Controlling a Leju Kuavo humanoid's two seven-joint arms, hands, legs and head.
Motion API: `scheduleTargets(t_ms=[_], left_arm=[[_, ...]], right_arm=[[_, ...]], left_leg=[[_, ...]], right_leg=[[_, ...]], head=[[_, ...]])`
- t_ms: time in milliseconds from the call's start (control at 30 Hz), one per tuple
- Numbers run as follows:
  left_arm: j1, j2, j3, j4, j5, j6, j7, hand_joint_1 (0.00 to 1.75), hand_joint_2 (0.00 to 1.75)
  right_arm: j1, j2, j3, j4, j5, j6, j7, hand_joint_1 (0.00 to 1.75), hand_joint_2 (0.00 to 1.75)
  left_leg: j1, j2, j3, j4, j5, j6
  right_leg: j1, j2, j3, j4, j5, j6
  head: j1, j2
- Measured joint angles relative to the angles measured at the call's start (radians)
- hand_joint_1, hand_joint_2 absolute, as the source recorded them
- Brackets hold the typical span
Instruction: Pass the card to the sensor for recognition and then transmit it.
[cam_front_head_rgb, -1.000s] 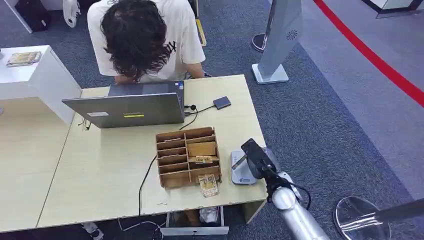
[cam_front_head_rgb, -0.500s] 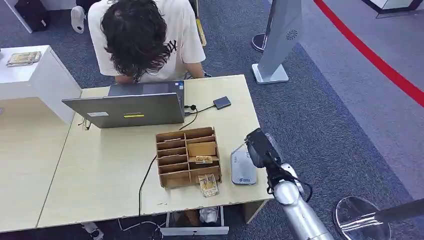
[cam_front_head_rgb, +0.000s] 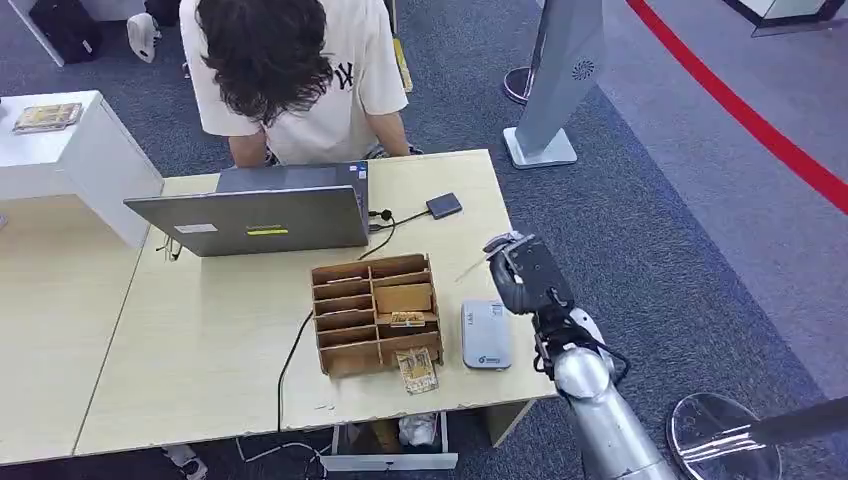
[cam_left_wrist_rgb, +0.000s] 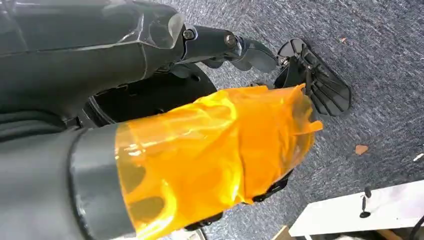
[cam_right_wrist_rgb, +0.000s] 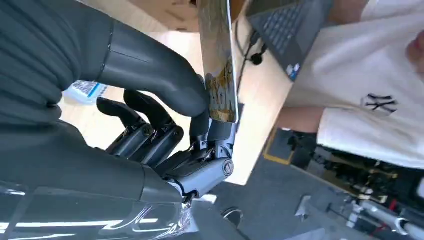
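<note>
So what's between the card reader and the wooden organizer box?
Bare tabletop, in the head view: nothing lies between the card reader and the wooden organizer box.

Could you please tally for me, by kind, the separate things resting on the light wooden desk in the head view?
Open grey laptop: 1
Brown cardboard compartment organiser: 1
Flat grey card sensor: 1
Small dark square device on a cable: 1
Printed card lying in front of the organiser: 1
Total: 5
</note>
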Motion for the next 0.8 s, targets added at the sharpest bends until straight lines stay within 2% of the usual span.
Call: scheduleTargets(t_ms=[233, 400, 667, 800], left_arm=[[0.001, 0.0, -0.007, -0.003, -0.022, -0.003, 0.014, 0.0, 0.0], [0.002, 0.0, -0.007, -0.006, -0.043, -0.008, 0.023, 0.0, 0.0], [0.006, 0.001, -0.002, -0.013, -0.128, -0.031, 0.051, 0.0, 0.0], [0.01, 0.001, 0.004, -0.019, -0.182, -0.047, 0.065, 0.0, 0.0]], right_arm=[[-0.066, 0.0, 0.069, -0.012, -0.037, 0.037, -0.003, 1.75, 1.75], [-0.109, 0.0, 0.108, -0.011, -0.034, 0.038, -0.003, 1.75, 1.75], [-0.242, 0.0, 0.179, 0.021, 0.008, 0.032, 0.027, 1.75, 1.75], [-0.306, 0.005, 0.196, 0.053, 0.071, 0.001, 0.05, 1.75, 1.75]], left_leg=[[0.0, 0.0, 0.0, 0.0, 0.0, 0.0], [0.0, 0.0, 0.0, 0.0, 0.0, 0.0], [0.0, 0.0, 0.0, 0.0, 0.001, 0.0], [0.0, 0.0, 0.0, 0.0, 0.001, 0.0]], right_leg=[[0.0, 0.0, 0.0, 0.0, 0.0, 0.0], [0.0, 0.0, 0.0, 0.001, 0.0, 0.0], [0.0, 0.0, 0.0, 0.001, 0.0, 0.0], [0.0, 0.0, 0.0, 0.001, 0.001, -0.001]], head=[[0.0, 0.0], [0.0, 0.0], [0.0, 0.0], [0.0, 0.0]])
